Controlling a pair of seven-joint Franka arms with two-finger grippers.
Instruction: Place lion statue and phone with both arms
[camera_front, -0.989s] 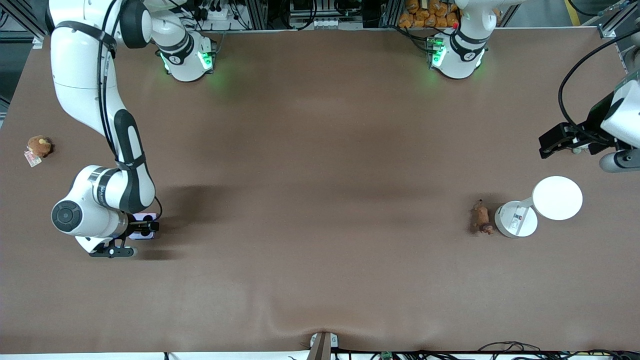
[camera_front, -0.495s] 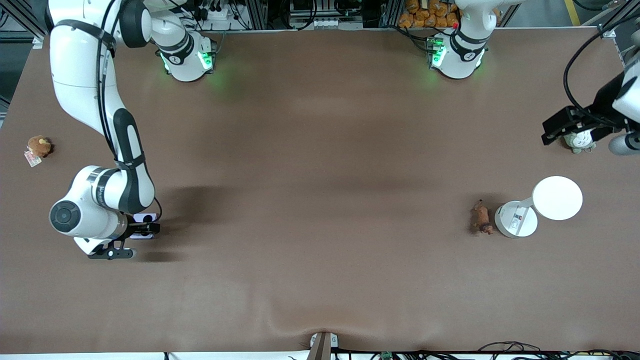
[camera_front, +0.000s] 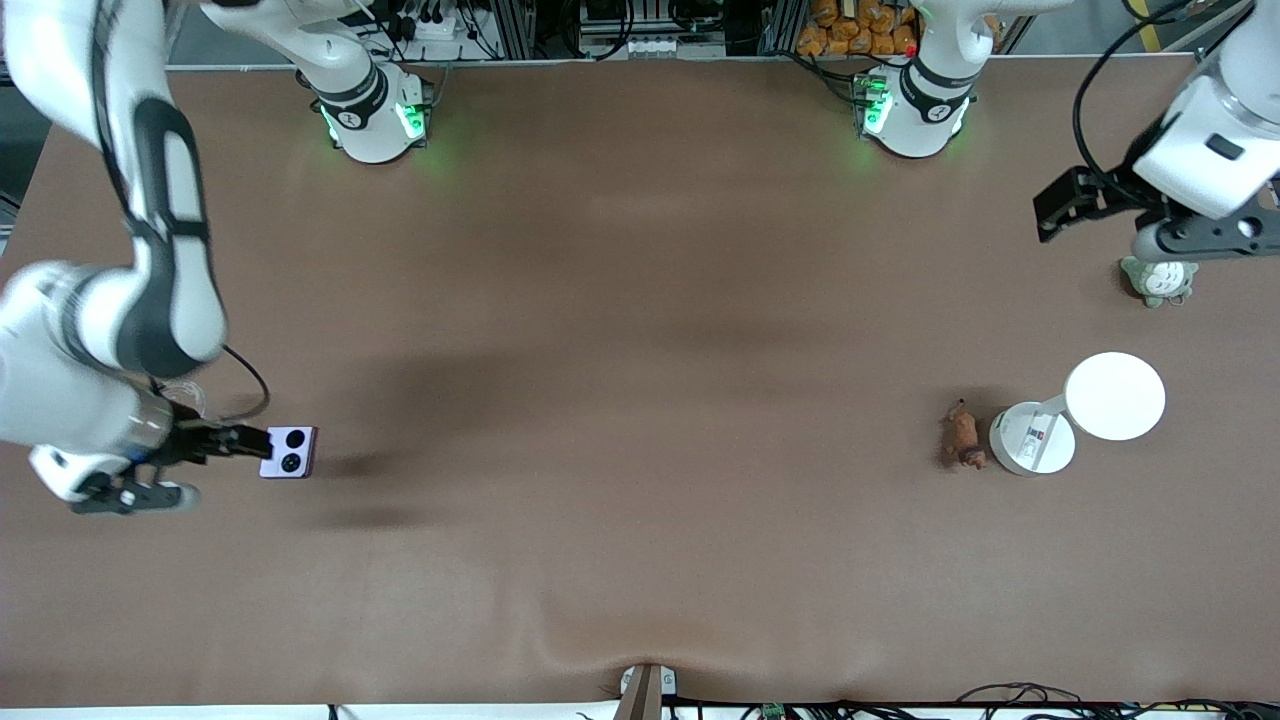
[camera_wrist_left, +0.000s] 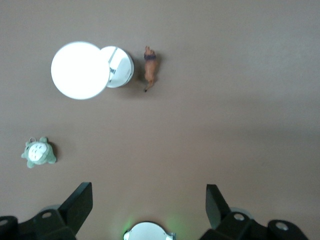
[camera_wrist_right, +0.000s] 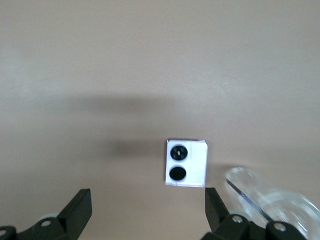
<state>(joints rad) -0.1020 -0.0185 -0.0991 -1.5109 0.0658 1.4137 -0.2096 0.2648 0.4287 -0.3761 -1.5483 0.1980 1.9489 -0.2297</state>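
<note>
Released and lifted off the phone (camera_front: 289, 452): right gripper (camera_front: 215, 441) fingers spread, empty. Left gripper (camera_front: 1062, 205) fingers wide, empty, raised well away from lion statue (camera_front: 963, 435). Both placed.

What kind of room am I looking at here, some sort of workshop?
Most likely a robotics lab. Two white robot arms are bolted along one edge of a brown-covered table, metal framing and cables run past its edge, and small test items lie about: a phone and a lion statue.

Matt brown table (camera_front: 640, 300), smooth phone (camera_front: 288, 452)
</note>
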